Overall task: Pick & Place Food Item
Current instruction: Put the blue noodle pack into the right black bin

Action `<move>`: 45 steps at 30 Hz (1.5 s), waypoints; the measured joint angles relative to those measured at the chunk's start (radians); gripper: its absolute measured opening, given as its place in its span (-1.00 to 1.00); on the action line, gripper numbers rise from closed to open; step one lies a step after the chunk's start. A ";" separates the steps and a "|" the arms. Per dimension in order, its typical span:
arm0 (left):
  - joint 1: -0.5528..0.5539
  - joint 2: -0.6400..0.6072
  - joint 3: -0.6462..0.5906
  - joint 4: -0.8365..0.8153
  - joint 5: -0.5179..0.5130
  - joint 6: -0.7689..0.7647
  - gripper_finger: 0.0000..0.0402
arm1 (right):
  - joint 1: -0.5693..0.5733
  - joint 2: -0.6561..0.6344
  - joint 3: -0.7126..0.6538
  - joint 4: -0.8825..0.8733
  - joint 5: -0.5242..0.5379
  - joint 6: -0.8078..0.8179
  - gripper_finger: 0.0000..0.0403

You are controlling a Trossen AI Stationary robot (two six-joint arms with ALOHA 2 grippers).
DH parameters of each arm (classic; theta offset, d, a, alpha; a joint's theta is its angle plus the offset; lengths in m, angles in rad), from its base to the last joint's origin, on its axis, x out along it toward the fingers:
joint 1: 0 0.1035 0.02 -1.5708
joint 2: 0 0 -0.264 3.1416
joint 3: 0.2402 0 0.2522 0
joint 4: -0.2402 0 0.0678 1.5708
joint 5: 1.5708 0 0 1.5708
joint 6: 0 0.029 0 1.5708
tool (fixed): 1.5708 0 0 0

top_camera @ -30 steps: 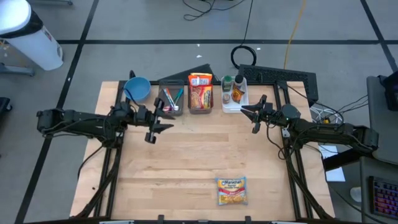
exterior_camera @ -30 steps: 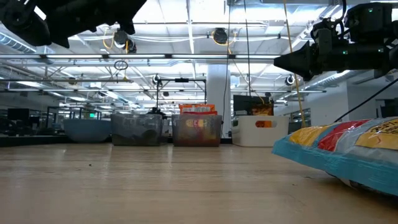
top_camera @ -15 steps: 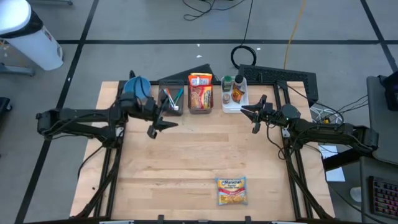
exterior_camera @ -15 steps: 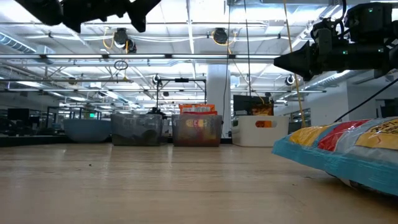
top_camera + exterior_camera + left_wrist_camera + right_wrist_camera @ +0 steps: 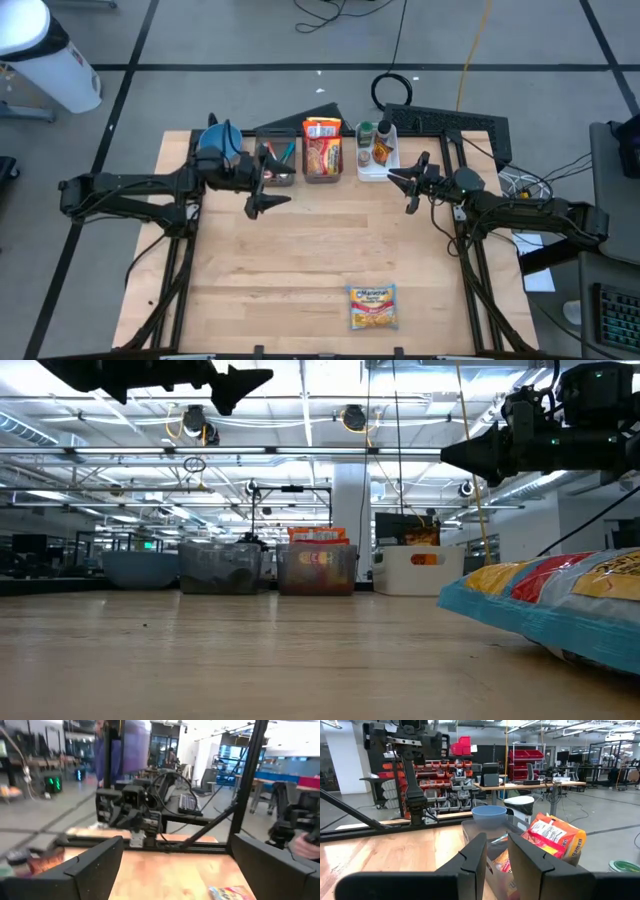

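Table (image 5: 300, 260): light wood, framed by dark rails; I saw it whole from above.

Left arm: reached in from the table's left side. Its end effector (image 5: 262, 196) hung above the far-left part of the table, just in front of the bins, with nothing between the fingers, which stood spread wide in its wrist view.

Right arm: waited at the far-right of the table. Its end effector (image 5: 409, 188) sat beside the white bin (image 5: 375, 165), its fingers close together with a narrow gap and nothing gripped.

Row of bins along the far edge: a blue bowl (image 5: 218, 140), a clear bin of utensils (image 5: 277, 162), a clear bin holding an orange food packet (image 5: 322, 148).

Noodle packet (image 5: 372, 306): lay flat near the table's front edge, right of centre, well apart from both end effectors. Its long axis ran roughly left to right. I judged the right end effector slightly nearer; from the left one, the packet lay forward and to the right, diagonally across the table.
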 joint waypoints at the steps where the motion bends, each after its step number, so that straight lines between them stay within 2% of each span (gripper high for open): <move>1: -0.002 0.000 0.000 -0.011 0.001 -0.013 0.91 | 0.000 0.000 0.000 0.004 0.000 0.012 -0.64; 4: -0.017 0.000 0.000 -0.071 0.001 -0.022 0.88 | 0.000 0.000 0.000 0.051 -0.004 0.062 -0.64; 7: -0.041 0.001 0.000 -0.133 0.000 0.009 0.84 | 0.000 0.005 0.000 0.098 -0.054 0.083 -0.64; 11: -0.075 0.038 0.001 -0.148 -0.008 0.052 0.78 | 0.000 0.012 0.001 0.110 -0.061 0.119 -0.59; 14: -0.093 0.066 0.002 -0.117 -0.007 0.080 0.75 | 0.001 0.030 0.003 0.103 -0.087 0.130 -0.44; 18: -0.107 0.105 0.001 -0.109 -0.009 0.075 0.76 | 0.026 0.077 0.059 0.060 -0.103 0.159 -0.12; 21: -0.120 0.114 0.001 -0.103 -0.009 0.075 0.78 | 0.072 0.123 0.143 -0.071 -0.108 0.168 0.12; 23: -0.132 0.114 0.001 -0.110 -0.009 0.075 0.78 | 0.111 0.155 0.222 -0.215 -0.158 0.149 0.26; 26: -0.149 0.114 0.001 -0.135 0.000 0.063 0.75 | 0.186 0.205 0.332 -0.424 -0.210 0.129 0.38; 28: -0.160 0.114 0.001 -0.150 0.018 0.038 0.72 | 0.235 0.235 0.371 -0.484 -0.205 0.121 0.41; 31: -0.180 0.114 0.001 -0.191 0.037 0.008 0.68 | 0.308 0.281 0.376 -0.425 -0.143 0.123 0.43; 35: -0.209 0.114 0.001 -0.215 0.027 -0.004 0.63 | 0.384 0.367 0.346 -0.233 0.011 0.046 0.40; 39: -0.241 0.114 0.001 -0.185 0.027 0.032 0.59 | 0.410 0.470 0.333 -0.039 0.127 -0.031 0.38; 42: -0.255 0.114 0.001 -0.171 0.025 0.027 0.57 | 0.413 0.514 0.332 0.044 0.131 0.031 0.38; 45: -0.271 0.114 0.001 -0.166 0.025 -0.012 0.57 | 0.432 0.497 0.332 -0.003 0.110 0.066 0.37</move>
